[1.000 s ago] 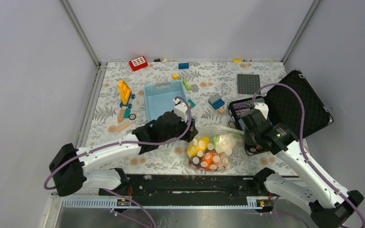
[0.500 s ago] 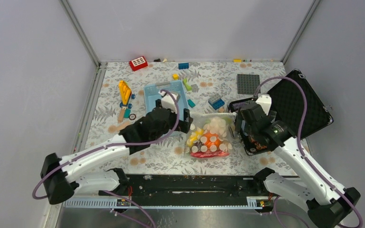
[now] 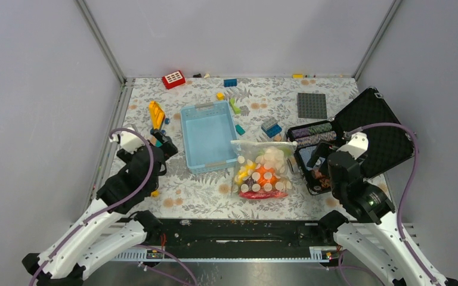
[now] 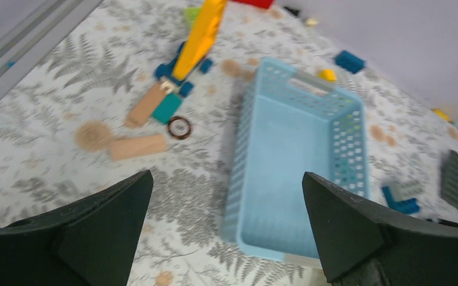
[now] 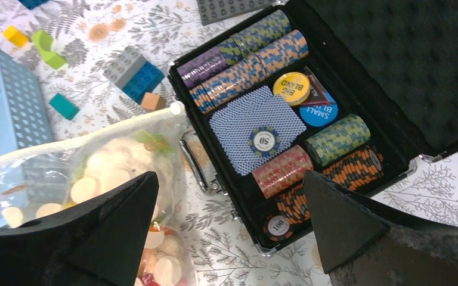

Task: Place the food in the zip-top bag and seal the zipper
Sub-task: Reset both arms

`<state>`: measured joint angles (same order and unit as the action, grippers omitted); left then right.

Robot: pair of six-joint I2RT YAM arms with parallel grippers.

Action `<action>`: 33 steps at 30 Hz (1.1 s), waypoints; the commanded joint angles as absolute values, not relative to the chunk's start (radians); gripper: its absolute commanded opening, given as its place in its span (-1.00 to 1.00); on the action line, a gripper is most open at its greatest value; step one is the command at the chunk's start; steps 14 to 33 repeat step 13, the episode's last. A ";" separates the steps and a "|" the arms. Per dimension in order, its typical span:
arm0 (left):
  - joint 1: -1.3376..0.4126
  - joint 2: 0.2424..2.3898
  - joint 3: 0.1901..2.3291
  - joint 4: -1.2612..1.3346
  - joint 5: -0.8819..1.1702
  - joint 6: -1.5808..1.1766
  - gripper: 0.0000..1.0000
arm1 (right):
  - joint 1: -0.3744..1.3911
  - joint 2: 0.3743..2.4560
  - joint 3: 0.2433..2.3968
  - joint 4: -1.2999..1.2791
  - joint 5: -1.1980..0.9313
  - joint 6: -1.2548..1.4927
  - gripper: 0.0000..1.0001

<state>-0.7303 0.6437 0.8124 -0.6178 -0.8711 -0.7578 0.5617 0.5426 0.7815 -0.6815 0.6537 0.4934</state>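
The zip-top bag (image 3: 262,170), clear with white dots, lies flat on the table between the blue basket and the black case. The food (image 3: 265,176) is inside it: orange, yellow, red and pale cauliflower pieces. The zipper (image 3: 263,143) runs along the bag's far edge; whether it is pressed shut I cannot tell. My left gripper (image 3: 162,150) is open and empty, left of the basket and well away from the bag. My right gripper (image 3: 323,159) is open and empty over the case, just right of the bag (image 5: 95,173). The right wrist view shows the zipper (image 5: 89,132) strip.
A light-blue basket (image 3: 206,136) stands beside the bag's left corner. An open black case (image 3: 358,137) of poker chips (image 5: 274,65) lies on the right. A yellow toy crane (image 4: 200,36), wooden blocks (image 4: 138,146), loose bricks (image 3: 271,127) and a grey baseplate (image 3: 312,105) are scattered farther back.
Both grippers opened and let go of the bag. The left arm pulled back far to the left, the right arm back toward its base. The bag now lies flat.
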 commanded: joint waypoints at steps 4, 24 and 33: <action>-0.639 0.710 0.811 -0.830 -0.891 -0.968 0.98 | 0.558 0.506 0.724 -0.638 0.750 0.504 0.99; -0.534 0.781 0.794 -0.728 -0.709 -0.896 0.98 | 0.558 0.546 0.683 -0.613 0.797 0.505 0.99; -0.534 0.781 0.794 -0.728 -0.709 -0.896 0.98 | 0.558 0.546 0.683 -0.613 0.797 0.505 0.99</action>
